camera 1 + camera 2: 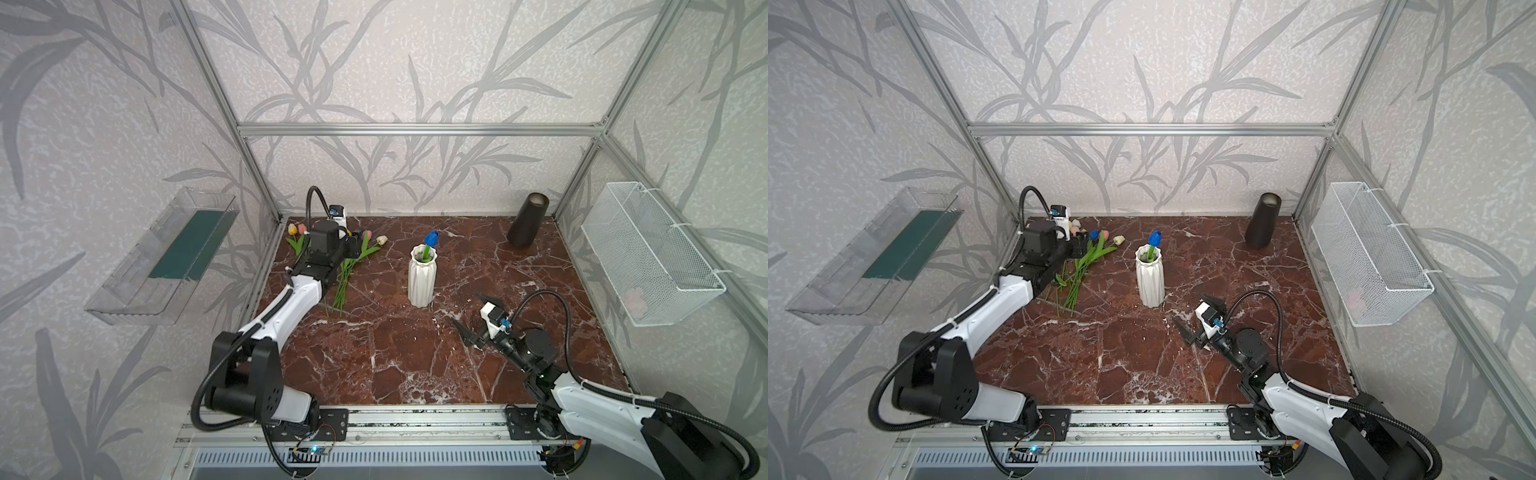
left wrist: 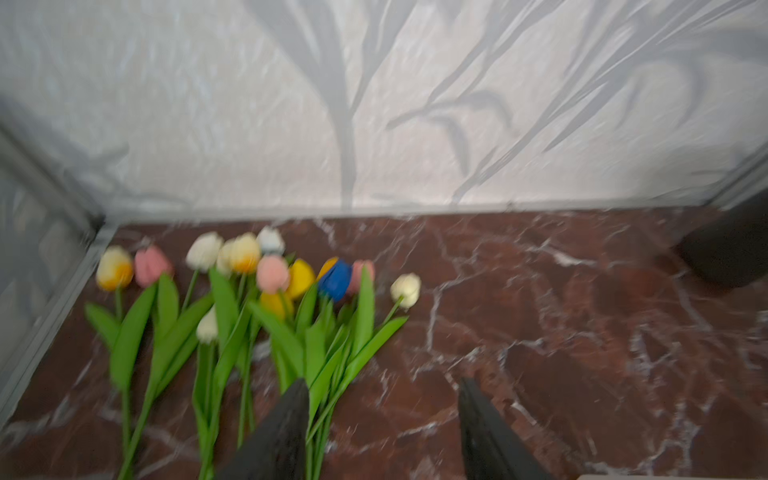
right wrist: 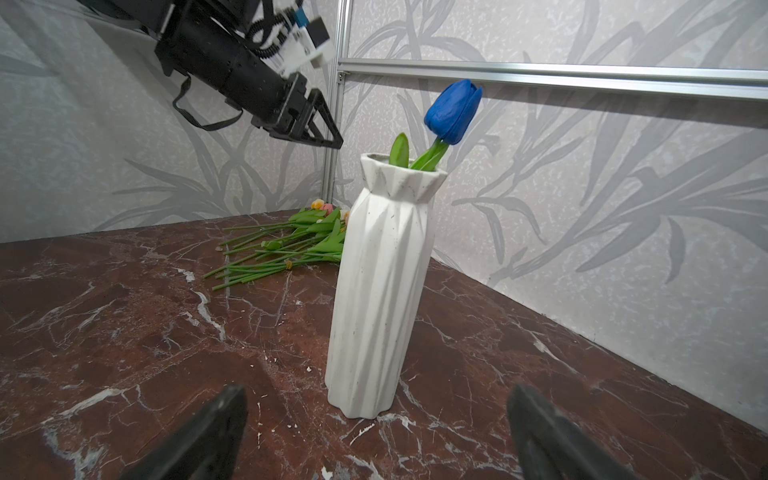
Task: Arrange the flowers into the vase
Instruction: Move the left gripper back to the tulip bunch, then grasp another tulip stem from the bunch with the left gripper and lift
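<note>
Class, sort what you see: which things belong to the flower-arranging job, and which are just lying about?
Job in hand: white vase; blue tulip standing in it; loose tulips in a pile.
Lying about: dark cylinder; wire basket; clear tray.

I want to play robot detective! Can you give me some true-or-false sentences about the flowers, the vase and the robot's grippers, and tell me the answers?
1. One blue tulip stands in the white vase. True.
2. The white vase lies tipped over. False: it stands upright on the table.
3. The other tulips lie in a pile on the table. True.
4. The right gripper holds a flower. False: it is open and empty, near the vase.
5. The left gripper is open, over the pile's stems. True.
</note>
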